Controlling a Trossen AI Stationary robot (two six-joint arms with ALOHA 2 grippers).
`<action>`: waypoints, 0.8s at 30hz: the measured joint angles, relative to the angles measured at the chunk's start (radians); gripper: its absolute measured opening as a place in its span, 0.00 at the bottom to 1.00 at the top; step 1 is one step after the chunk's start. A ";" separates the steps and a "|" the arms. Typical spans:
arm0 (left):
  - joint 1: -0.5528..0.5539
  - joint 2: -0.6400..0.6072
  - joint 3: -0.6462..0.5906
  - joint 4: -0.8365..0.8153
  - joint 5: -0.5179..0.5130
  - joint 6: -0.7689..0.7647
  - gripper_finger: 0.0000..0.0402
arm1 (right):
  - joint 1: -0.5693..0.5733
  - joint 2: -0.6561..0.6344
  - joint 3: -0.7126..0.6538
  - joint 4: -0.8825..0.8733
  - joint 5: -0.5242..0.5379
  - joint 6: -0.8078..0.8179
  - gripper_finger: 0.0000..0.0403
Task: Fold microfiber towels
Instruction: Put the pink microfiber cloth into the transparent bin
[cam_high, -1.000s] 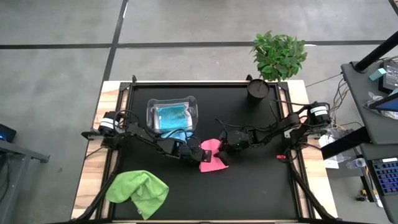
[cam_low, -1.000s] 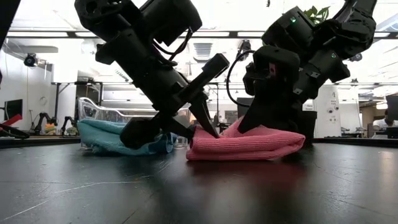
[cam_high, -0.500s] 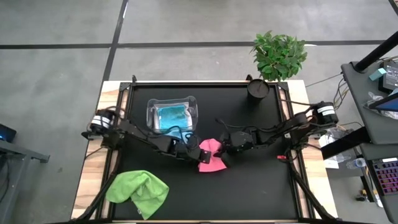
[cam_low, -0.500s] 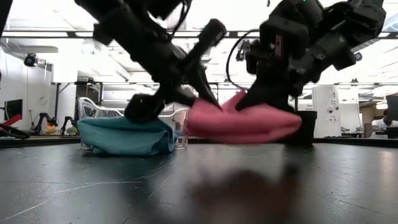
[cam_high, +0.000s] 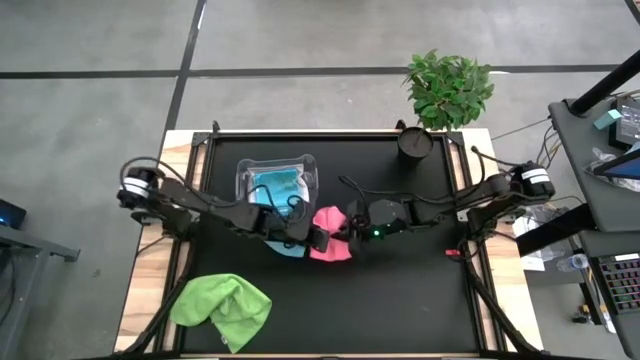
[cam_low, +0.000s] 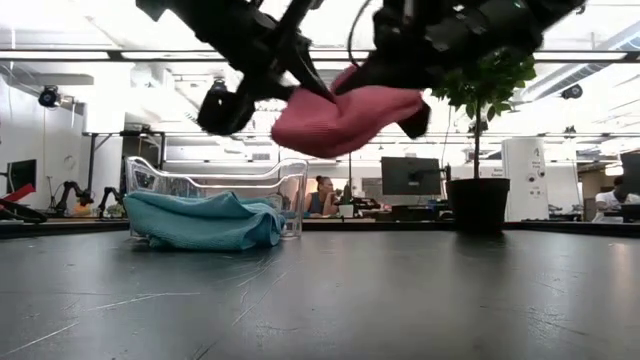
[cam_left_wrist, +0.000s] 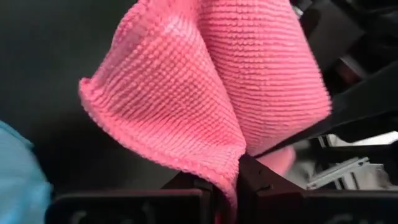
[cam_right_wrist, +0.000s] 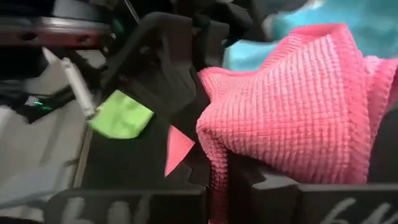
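The pink towel hangs bunched between my two grippers, well above the table in the low view. My left gripper is shut on its left side and my right gripper is shut on its right side. A light blue towel lies crumpled on the table beside the clear tub. Another blue towel lies inside the tub. The lime green towel lies crumpled near the table's front left. The pale grey-white towel is out of view. My left gripper pinches an edge of the pink towel between its two fingers. It comes slanting from the table's left. The towel is lifted clear and bulges away from the fingers in slack folds. My right gripper pinches a gathered fold of the pink towel between its two fingers. It comes from the table's right. The cloth is clear of the table and slack.
A potted plant in a dark pot stands at the far right corner. The table is bare in front of and to the right of the grippers. People and desks show in the room beyond.
Both grippers have risen together and gone a little toward the table's left, staying shut on the pink towel. The towel lay folded on the table and is now lifted clear, hanging bunched between them.
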 joint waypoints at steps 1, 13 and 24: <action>0.003 -0.017 0.001 -0.026 -0.010 0.010 0.01 | -0.004 0.000 0.028 -0.036 0.014 -0.026 0.03; 0.117 -0.199 -0.005 -0.300 -0.067 0.251 0.01 | -0.136 0.154 0.322 -0.173 0.045 -0.236 0.03; 0.244 -0.323 -0.009 -0.551 -0.077 0.383 0.01 | -0.256 0.363 0.584 -0.205 0.029 -0.351 0.03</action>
